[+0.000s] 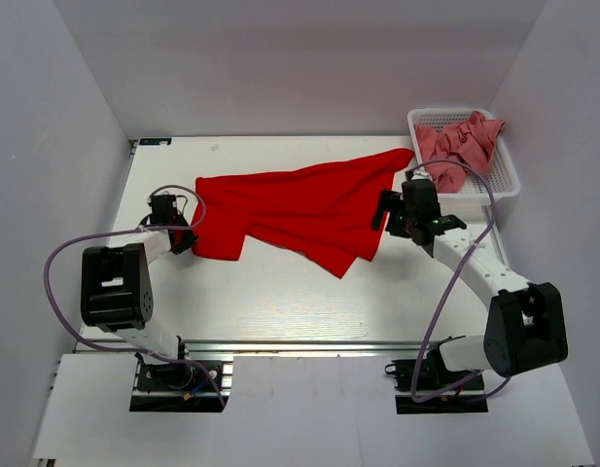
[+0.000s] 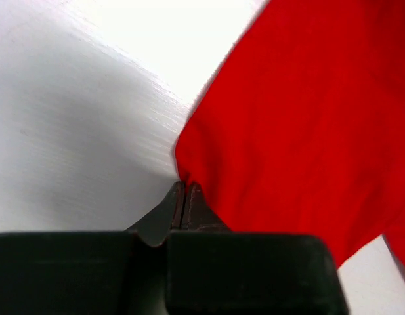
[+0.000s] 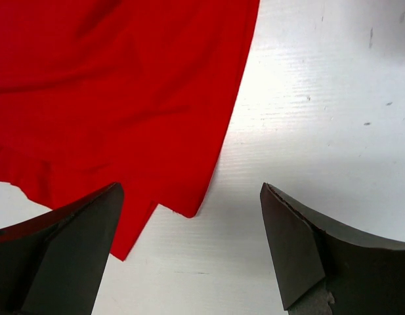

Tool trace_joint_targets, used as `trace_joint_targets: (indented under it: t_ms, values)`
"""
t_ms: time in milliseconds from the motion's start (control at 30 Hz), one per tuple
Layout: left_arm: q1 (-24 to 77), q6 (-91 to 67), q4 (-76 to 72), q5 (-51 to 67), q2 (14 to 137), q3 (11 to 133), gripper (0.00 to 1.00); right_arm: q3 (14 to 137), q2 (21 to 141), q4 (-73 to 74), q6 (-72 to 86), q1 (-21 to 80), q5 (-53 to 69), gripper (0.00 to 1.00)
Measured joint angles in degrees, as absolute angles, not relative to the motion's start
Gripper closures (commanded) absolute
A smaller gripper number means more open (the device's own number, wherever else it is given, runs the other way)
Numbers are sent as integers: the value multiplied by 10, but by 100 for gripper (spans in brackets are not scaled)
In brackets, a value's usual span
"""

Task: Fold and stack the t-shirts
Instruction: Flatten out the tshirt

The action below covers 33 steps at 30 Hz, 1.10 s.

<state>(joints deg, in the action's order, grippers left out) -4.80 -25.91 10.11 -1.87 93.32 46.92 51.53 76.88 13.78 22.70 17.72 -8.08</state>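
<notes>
left claw [image 2: 182, 187] sat clamped on a corner of the red shirt [image 1: 300, 209], rumpled on the table [image 1: 280, 302], right claw [image 3: 190, 190] gaping beside its edge (holding nothing), so this looked like spreading, and right needed a corner next.

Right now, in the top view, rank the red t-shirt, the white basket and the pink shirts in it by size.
1. red t-shirt
2. white basket
3. pink shirts, only slightly smaller than the basket
</notes>
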Motion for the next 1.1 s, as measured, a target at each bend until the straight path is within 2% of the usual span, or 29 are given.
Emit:
trace_joint_targets:
  t_ms: [100, 233, 300, 433, 467, 633, 667, 700, 800, 867, 933, 1100]
  values:
    - [-48, -254, 89, -7, 921, 452, 100, 511, 787, 141, 235, 183, -84, 10]
    - [-48, -251, 91, 4, 887, 425, 100, 512, 841, 152, 239, 201, -81, 15]
    - [-48, -248, 92, 8, 862, 416, 100, 512, 868, 158, 242, 209, -80, 23]
    - [-46, -244, 88, 11, 822, 415, 100, 512, 900, 166, 258, 220, -79, 29]
    - [-46, -244, 86, 11, 814, 415, 100, 512, 905, 165, 262, 222, -80, 37]
    - [-46, -240, 85, 12, 796, 414, 100, 512, 927, 161, 276, 227, -79, 44]
    - [-46, -240, 85, 12, 793, 411, 100, 512, 932, 160, 278, 229, -77, 47]
    - [-46, -239, 86, 12, 790, 409, 100, 512, 935, 159, 279, 230, -77, 55]
    - [-45, -239, 88, 16, 782, 406, 100, 512, 939, 149, 281, 236, -75, 58]
    - [-43, -238, 88, 18, 777, 406, 100, 512, 940, 145, 279, 239, -75, 83]
    - [-41, -238, 88, 21, 771, 406, 100, 512, 946, 139, 284, 242, -74, 100]
    - [-40, -236, 91, 29, 750, 406, 100, 517, 945, 136, 286, 245, -78, 100]
